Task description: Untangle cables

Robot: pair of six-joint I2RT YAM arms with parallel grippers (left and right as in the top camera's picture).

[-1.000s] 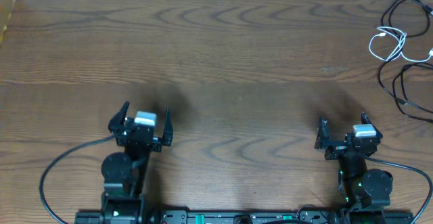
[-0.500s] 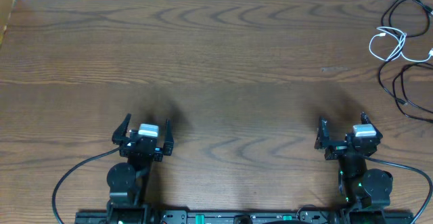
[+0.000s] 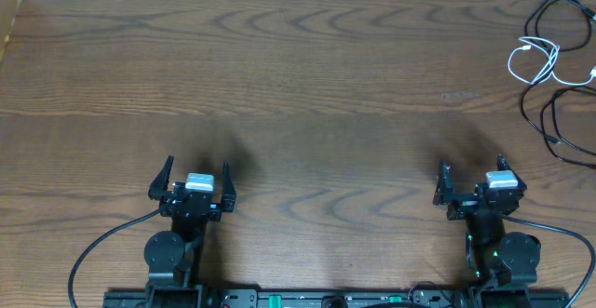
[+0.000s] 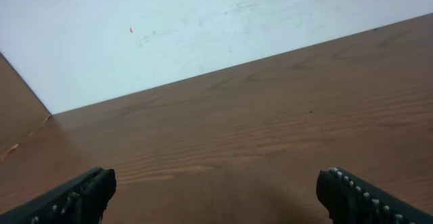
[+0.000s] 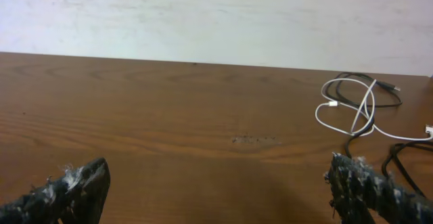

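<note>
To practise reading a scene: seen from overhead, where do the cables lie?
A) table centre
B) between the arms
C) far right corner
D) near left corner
C: the white cable and black cables lie overlapping at the table's far right corner.

This looks like a robotics lab or test bench. A wood-grain table (image 3: pixel 298 85) fills the overhead view, and a black rail (image 3: pixel 307 299) runs along its edge at 6 o'clock. Two small black robot arms stand on the rail, the left arm (image 3: pixel 169 252) toward 7 o'clock and the right arm (image 3: pixel 507 252) toward 5. A plain, scuffed white wall (image 5: pixel 203 14) closes off the far edge at 12 o'clock, and thin loose cables (image 5: pixel 365 107) lie at 2 o'clock
</note>
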